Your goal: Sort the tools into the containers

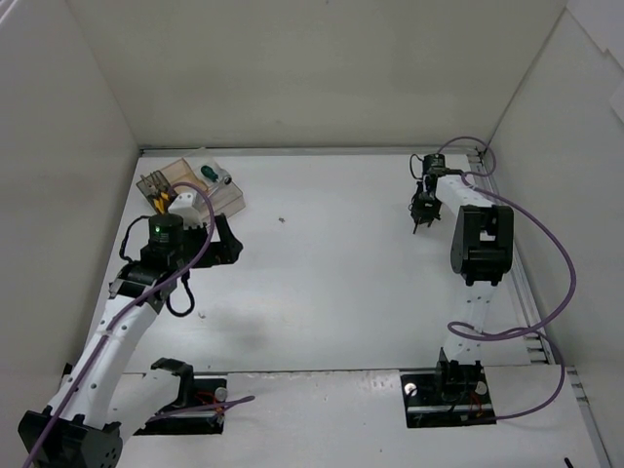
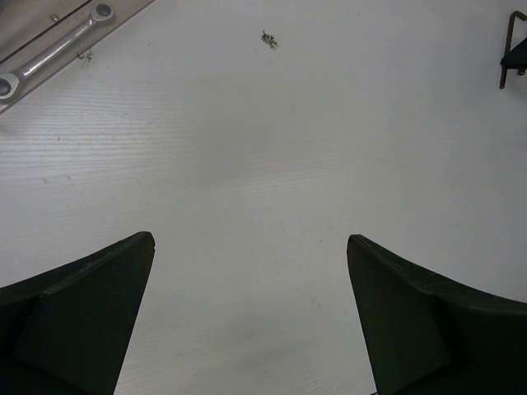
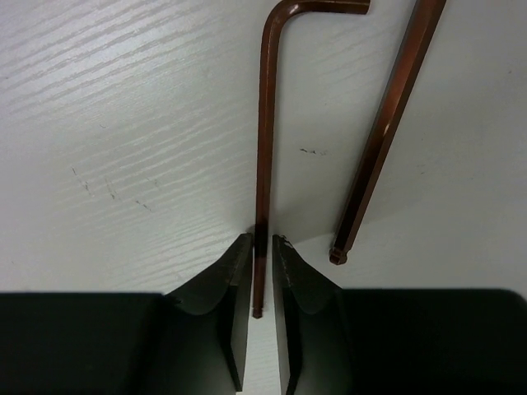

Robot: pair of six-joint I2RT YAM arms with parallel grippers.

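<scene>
Copper-brown hex key lies flat on the white table at far right. Its long shaft runs between the right jaws, with the bent end pointing away from them. Right jaws stand almost closed about that shaft. A thin sliver of table shows on one side, so no firm grip is evident, and the key rests on the table. Second hex key, only partly in view, lies just beside the first and apart from the jaws.

Left jaws are spread wide and hold nothing, over bare table on the left.

Tray sits at far left, just beyond the left arm. Green screwdriver lies toward its far side and yellow pliers at its near left. Silver wrench also lies in it; which compartment cannot be determined. Small speck lies mid-table.
</scene>
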